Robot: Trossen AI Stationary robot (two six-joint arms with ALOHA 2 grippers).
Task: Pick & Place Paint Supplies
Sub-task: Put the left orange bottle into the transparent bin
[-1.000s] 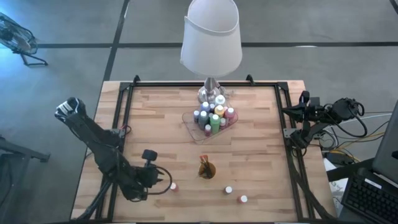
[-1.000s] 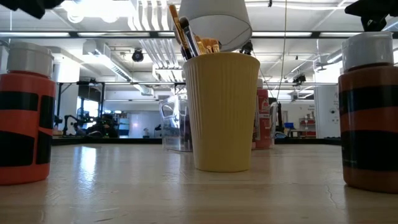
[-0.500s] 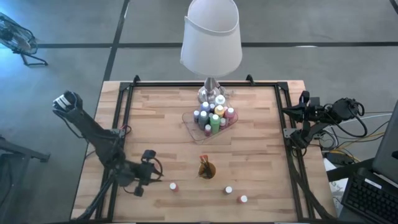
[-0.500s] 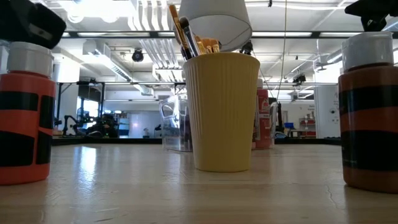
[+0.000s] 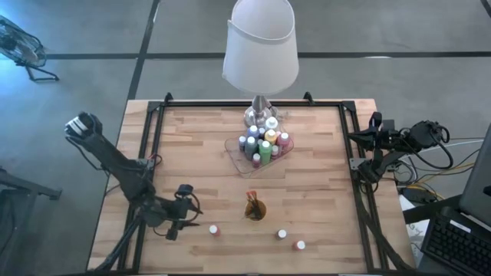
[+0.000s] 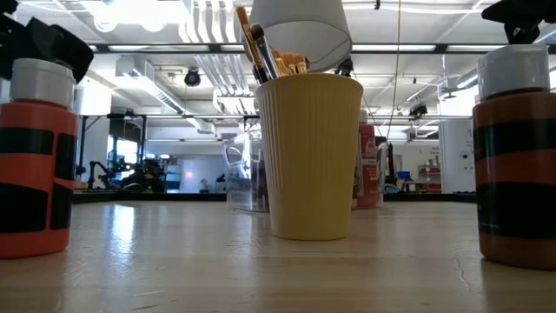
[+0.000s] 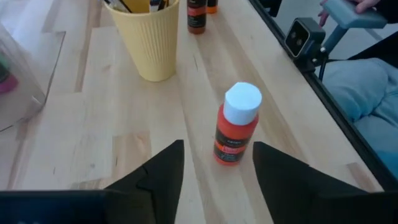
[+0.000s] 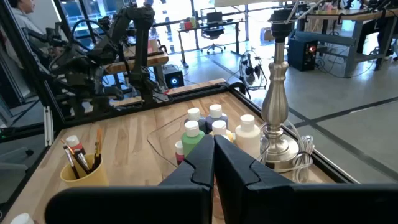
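An orange paint bottle with a white cap [image 7: 236,124] stands upright near the table's near edge [image 5: 214,229], at the left of the low view [image 6: 33,156]. My left gripper [image 7: 216,152] is open just to the left of it [image 5: 186,221], its fingers pointing at the bottle without touching. Two more capped bottles [image 5: 282,234] [image 5: 299,245] stand farther right. Several bottles fill a clear tray [image 5: 234,149]. Brushes stand in a yellow cup [image 5: 255,208]. My right gripper [image 8: 213,149] is shut, at the table's right edge [image 5: 367,157].
A lamp with a white shade [image 5: 261,46] stands behind the tray at the far edge. The yellow cup [image 7: 151,37] is a short way right of the orange bottle. A black frame rail runs along the table's sides [image 5: 153,130]. Bare wood lies between the cup and the tray.
My left gripper has come down toward the orange bottle: in the low view it showed only at the top corner a second ago and now hangs dark above the bottle's cap. In the high view the gripper has hardly moved sideways. The bottles have stayed put.
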